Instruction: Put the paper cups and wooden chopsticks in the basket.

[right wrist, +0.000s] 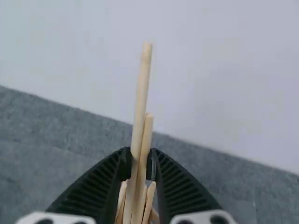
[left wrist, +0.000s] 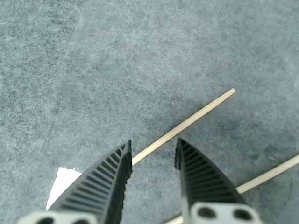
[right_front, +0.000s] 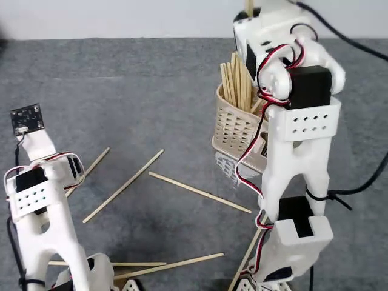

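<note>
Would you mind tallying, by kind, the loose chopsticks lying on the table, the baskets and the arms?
Loose chopsticks: 6
Basket: 1
Arms: 2
Total: 9

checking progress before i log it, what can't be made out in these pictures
High view: the right arm covers part of the basket, so its contents there cannot be told.
High view: the front chopstick at that arm's base runs off the edge.
Left wrist view: the left hand hides one end of the loose chopstick.
</note>
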Robot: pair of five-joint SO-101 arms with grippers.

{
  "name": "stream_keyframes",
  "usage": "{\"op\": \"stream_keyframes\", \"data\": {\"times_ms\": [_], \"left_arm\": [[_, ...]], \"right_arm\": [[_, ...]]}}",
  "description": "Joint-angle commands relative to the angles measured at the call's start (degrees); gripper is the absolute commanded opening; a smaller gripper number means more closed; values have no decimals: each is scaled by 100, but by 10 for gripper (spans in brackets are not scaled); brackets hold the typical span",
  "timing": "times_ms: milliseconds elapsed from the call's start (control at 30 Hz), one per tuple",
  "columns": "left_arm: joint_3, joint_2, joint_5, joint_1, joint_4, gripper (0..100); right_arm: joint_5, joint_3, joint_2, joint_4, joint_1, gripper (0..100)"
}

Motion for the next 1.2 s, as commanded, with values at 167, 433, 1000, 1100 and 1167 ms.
{"op": "stream_keyframes", "data": {"times_ms": [167, 433, 1000, 1100, 1167], "left_arm": [[-84, -229, 53, 9, -114, 145], [-215, -229, -9, 35, -62, 145], [-1015, -185, -2576, 2268, 1952, 254], [-989, -158, -2910, 2629, 1978, 254], [-1042, 62, -2919, 2796, 1987, 254]], "right_arm": [[0, -273, -207, 734, -84, 191], [0, -220, -866, 2237, -567, 25], [-484, 4976, -4268, 2176, -505, 9], [-844, 5987, -4901, 1895, -479, 9], [-1029, 6725, -5288, 1596, -470, 9]]}}
